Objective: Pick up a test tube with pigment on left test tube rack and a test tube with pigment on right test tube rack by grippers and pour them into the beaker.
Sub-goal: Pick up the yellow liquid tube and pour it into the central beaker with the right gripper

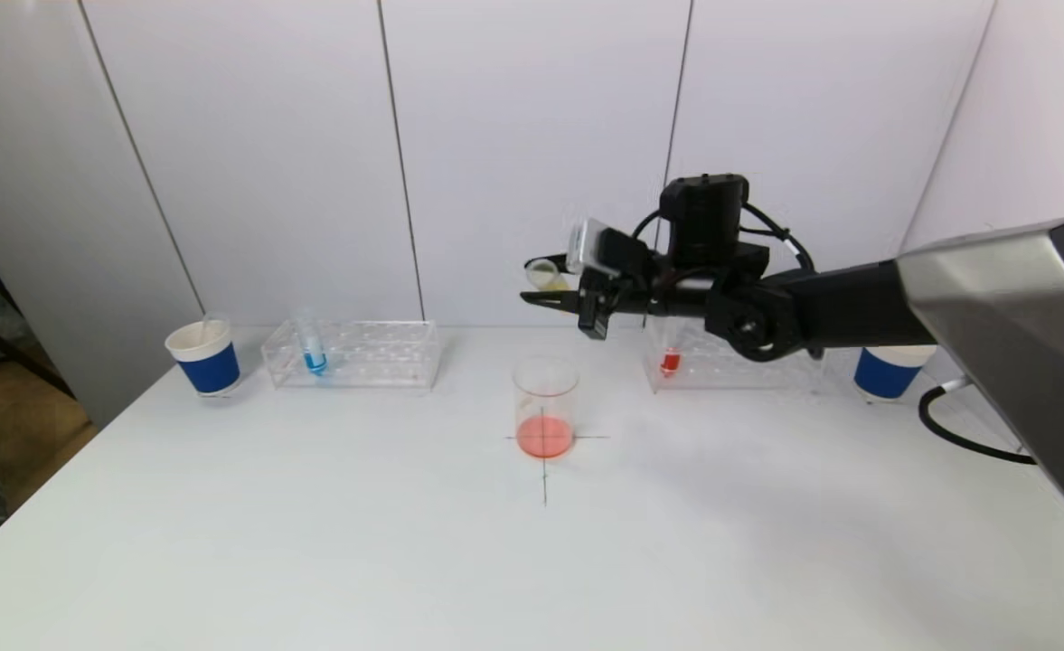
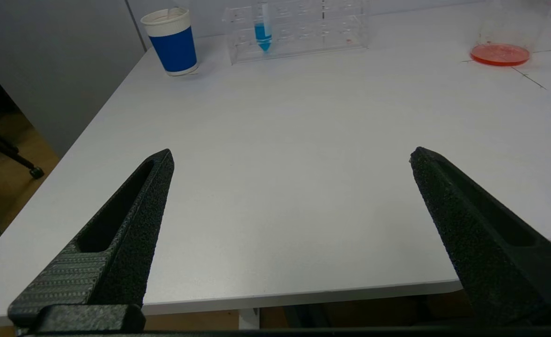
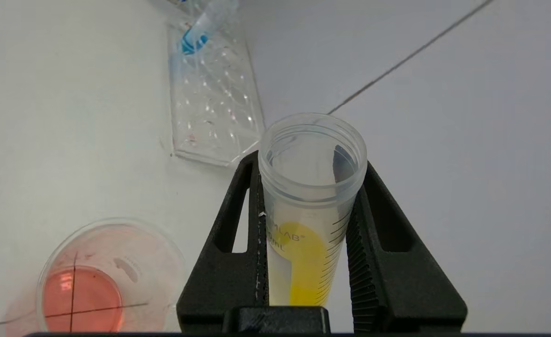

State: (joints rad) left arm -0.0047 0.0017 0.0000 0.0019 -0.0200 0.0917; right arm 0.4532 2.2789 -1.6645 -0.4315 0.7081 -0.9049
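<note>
Clamped in your right hand (image 3: pixel 308 262), a tube of yellow pigment (image 3: pixel 309 201) lies nearly level above and behind the beaker (image 1: pixel 545 407), which already holds orange-red liquid. Your left hand (image 2: pixel 291 157) waits wide open, holding nothing, raised above the desk (image 1: pixel 315 524); the blue tube (image 1: pixel 313 348) remains racked.

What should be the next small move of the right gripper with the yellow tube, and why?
Probably tip the tube's mouth further down. The right gripper holds the yellow tube nearly level above the beaker, and yellow liquid is in the tube.
</note>
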